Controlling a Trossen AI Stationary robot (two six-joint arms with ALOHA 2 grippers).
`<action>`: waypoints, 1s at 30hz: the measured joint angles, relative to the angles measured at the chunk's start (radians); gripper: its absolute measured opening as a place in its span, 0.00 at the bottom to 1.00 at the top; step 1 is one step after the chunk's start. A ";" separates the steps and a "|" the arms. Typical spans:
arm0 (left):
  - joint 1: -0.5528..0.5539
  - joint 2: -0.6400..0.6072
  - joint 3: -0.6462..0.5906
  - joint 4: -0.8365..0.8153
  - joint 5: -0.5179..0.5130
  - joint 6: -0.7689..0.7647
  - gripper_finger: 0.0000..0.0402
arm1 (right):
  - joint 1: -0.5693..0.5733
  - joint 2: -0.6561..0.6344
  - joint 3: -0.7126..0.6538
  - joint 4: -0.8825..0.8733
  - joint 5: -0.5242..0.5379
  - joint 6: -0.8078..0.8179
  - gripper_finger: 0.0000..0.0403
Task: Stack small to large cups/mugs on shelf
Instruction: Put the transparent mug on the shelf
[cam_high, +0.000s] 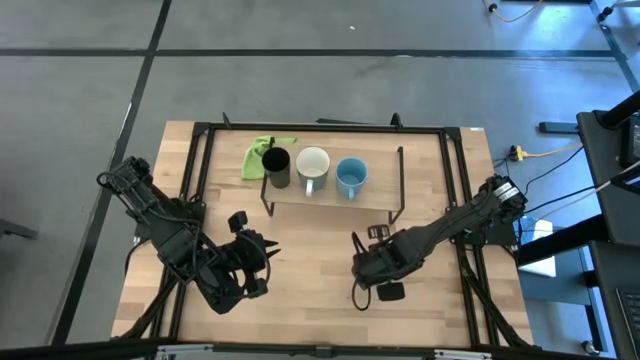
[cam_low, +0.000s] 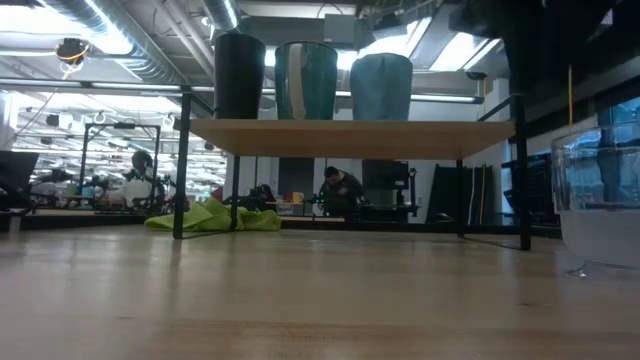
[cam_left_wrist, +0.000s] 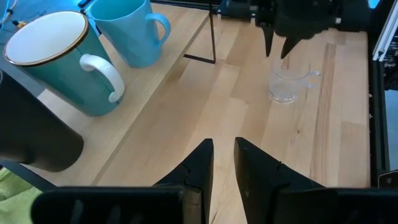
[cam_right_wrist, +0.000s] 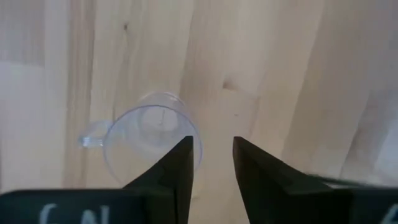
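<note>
Cloth (cam_high: 262, 157) beside shelf (cam_high: 380, 198)

Clear glassy cup (cam_left_wrist: 287, 84) on smooth pale wood table (cam_left_wrist: 249, 118)

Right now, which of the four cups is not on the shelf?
The clear cup: it stands on the table under the right pincer, while the black, white and light blue ones sit on the shelf.

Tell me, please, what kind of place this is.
Probably a robotics lab or workshop in an open industrial hall. The low view shows ceiling ducts, strip lights and a person at distant benches; the high view shows a bare grey floor with cables around the table.
</note>
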 joint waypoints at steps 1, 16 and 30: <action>0.000 0.000 0.000 0.000 0.000 0.000 0.15 | -0.002 0.000 0.009 -0.014 -0.001 0.046 0.29; -0.001 0.000 0.000 -0.001 0.006 0.030 0.15 | 0.080 -0.001 0.033 -0.071 -0.012 0.840 0.29; -0.001 0.000 0.000 0.000 0.034 0.065 0.15 | 0.267 -0.002 0.076 -0.064 0.025 1.601 0.29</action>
